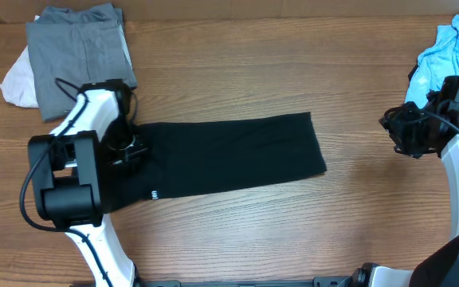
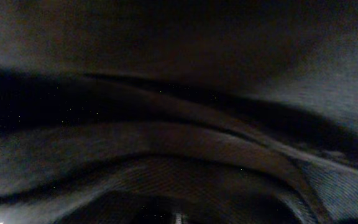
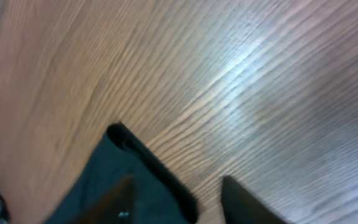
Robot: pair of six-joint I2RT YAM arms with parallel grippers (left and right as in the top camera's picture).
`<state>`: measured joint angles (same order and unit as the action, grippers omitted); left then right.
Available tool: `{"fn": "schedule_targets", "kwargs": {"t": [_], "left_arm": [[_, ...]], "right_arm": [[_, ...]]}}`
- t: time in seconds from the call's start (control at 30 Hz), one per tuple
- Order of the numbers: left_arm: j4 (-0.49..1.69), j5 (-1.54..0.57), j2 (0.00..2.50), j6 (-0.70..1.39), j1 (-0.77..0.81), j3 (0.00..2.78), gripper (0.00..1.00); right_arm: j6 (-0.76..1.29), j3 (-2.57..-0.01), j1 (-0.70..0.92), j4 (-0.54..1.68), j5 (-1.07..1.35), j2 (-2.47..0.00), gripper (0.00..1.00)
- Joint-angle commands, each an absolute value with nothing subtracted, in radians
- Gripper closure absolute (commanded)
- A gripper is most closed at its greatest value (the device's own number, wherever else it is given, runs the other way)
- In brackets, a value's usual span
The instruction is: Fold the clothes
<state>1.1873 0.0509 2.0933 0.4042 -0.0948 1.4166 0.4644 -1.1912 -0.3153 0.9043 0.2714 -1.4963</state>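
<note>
The black shirt (image 1: 229,155) lies on the table, folded into a long strip, with a small white label mark near its front left. My left gripper (image 1: 130,149) is down on the strip's left end. In the left wrist view, black fabric (image 2: 179,93) fills the frame and bunches toward the jaws, hiding the fingers. My right gripper (image 1: 401,131) hovers right of the shirt, open and empty. In the right wrist view its fingers (image 3: 176,182) are spread over the shirt's corner (image 3: 114,155).
A grey garment (image 1: 78,56) lies on a white one (image 1: 18,80) at the back left. A light blue garment (image 1: 453,52) lies at the back right, just behind my right arm. Bare wooden table (image 1: 237,72) surrounds the shirt.
</note>
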Motion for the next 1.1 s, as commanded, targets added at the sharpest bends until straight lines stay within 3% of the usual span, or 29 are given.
{"fn": "schedule_targets", "kwargs": {"t": [0.0,0.2,0.37,0.4,0.43,0.47,0.5,1.07], "left_arm": [[1.203,0.175,2.141,0.382,-0.152,1.441,0.88],[1.364,0.130,2.118,0.382,-0.167,1.624,0.79],[1.451,0.112,2.051,0.400,-0.117,1.752,0.68],[1.459,0.084,2.030,0.400,-0.107,1.767,0.61],[1.458,0.047,2.007,0.400,-0.095,1.773,0.41],[1.454,0.002,1.979,0.400,-0.083,1.774,0.11],[1.453,-0.036,1.952,0.400,-0.068,1.774,0.00],[1.454,-0.045,1.942,0.400,-0.010,1.725,0.00]], "right_arm": [[0.386,-1.206,-0.260,0.887,0.268,-1.496,0.35],[0.301,-1.204,-0.180,0.866,0.275,-1.504,0.06],[0.226,-1.202,-0.169,0.834,0.387,-1.557,0.00],[0.205,-1.202,-0.169,0.830,0.415,-1.578,0.00],[0.187,-1.202,-0.169,0.826,0.442,-1.599,0.00],[0.161,-1.202,-0.169,0.820,0.484,-1.624,0.00],[0.119,-1.202,-0.169,0.817,0.560,-1.670,0.00],[0.026,-1.202,-0.101,0.821,0.675,-1.992,0.00]]}}
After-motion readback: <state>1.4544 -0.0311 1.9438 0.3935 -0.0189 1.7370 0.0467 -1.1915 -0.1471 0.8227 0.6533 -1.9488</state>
